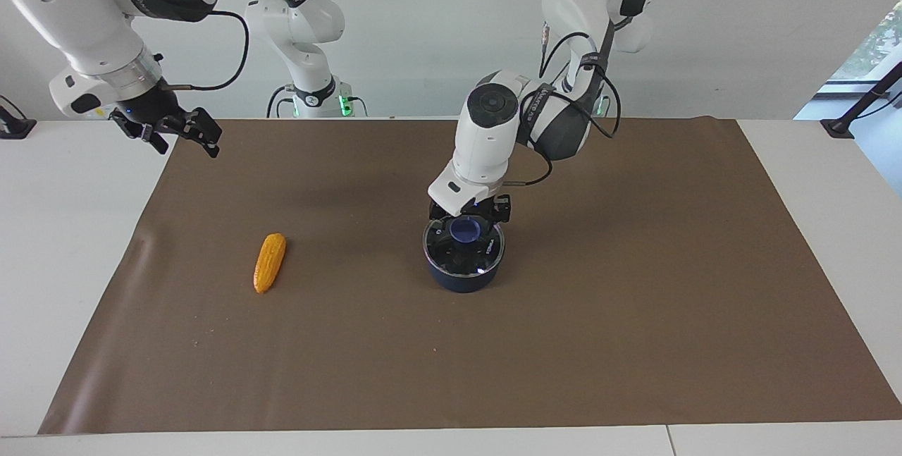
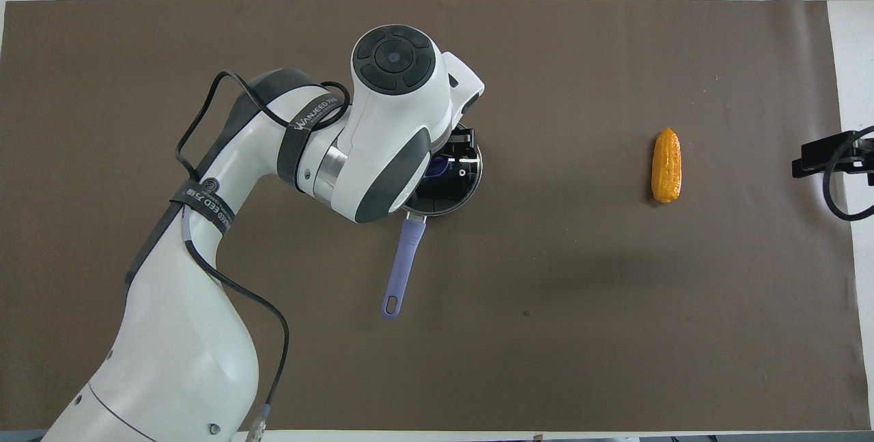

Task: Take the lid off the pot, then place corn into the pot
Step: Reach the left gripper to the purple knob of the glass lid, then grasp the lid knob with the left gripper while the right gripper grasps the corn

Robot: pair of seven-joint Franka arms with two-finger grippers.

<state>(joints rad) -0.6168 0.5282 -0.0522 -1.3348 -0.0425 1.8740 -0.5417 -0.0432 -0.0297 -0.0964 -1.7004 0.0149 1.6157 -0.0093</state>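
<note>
The pot (image 1: 461, 278) stands mid-mat with the glass lid (image 1: 488, 253) resting on it. The lid's blue knob (image 1: 465, 230) shows between the fingers of my left gripper (image 1: 468, 220), which is lowered over the lid, open, with a finger on each side of the knob. In the overhead view my left arm covers most of the pot; its handle (image 2: 403, 261) points toward the robots and a part of the lid (image 2: 471, 182) shows. The corn (image 1: 270, 262) lies on the mat toward the right arm's end, also in the overhead view (image 2: 666, 165). My right gripper (image 1: 182, 133) waits, open, over the mat's edge.
A brown mat (image 1: 634, 343) covers most of the white table (image 1: 63, 244). Two robot bases stand at the robots' end of the table.
</note>
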